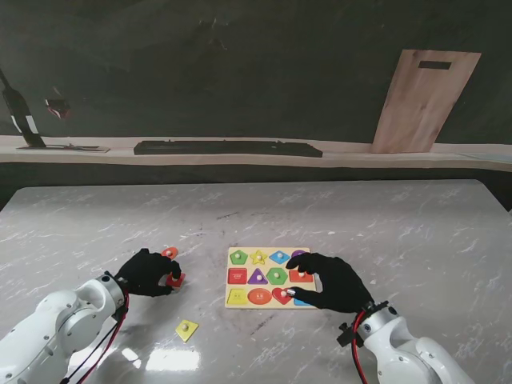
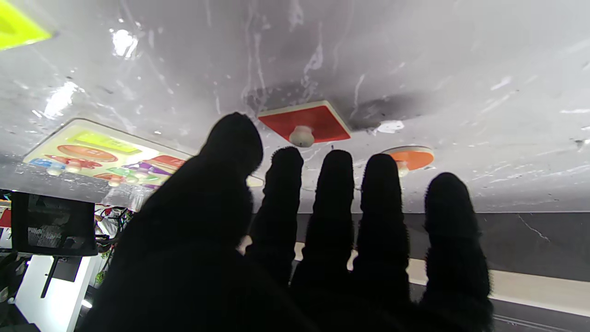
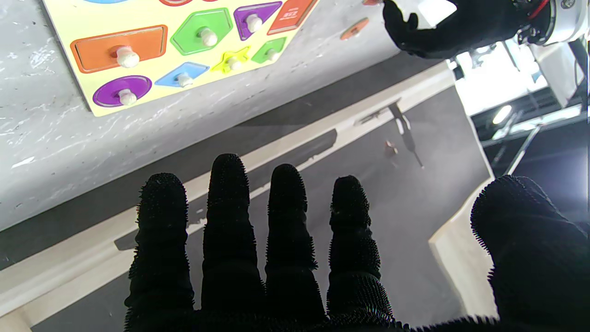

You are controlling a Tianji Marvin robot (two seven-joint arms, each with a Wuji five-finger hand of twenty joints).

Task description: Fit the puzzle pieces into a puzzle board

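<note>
Lying in the lower middle of the stand's view, the puzzle board (image 1: pixel 269 277) is sitting flat on the marble table (image 1: pixel 384 232), with most of its coloured knobbed shapes seated: a green pentagon (image 1: pixel 238 257), a yellow star (image 1: pixel 258 257), a blue diamond (image 1: pixel 279 257), a purple triangle (image 1: pixel 258 278) and a green hexagon (image 1: pixel 277 276) among them. The right hand (image 1: pixel 334 282) is resting over the board's right edge, covering that end; its fingers are spreading apart in the right wrist view, gripping nothing visible there. Whether a fingertip is pressing a piece in the stand's view cannot be told.

The left hand (image 1: pixel 148 272) is sitting at the lower left of the stand's frame, well apart from the board. A red square piece (image 2: pixel 304 122) is lying flat on the table just beyond its fingertips (image 2: pixel 286 161), and an orange round piece (image 2: pixel 410 157) is lying close beside it, farther from me. In the left wrist view the fingers are standing straight and slightly apart, not closing on either piece. A yellow piece (image 1: pixel 187 329) is lying alone on the table nearer to me, low in the stand's frame between the left hand and the board.

Leaning against the dark wall at the upper right of the frame is a wooden board (image 1: pixel 424 100).
</note>
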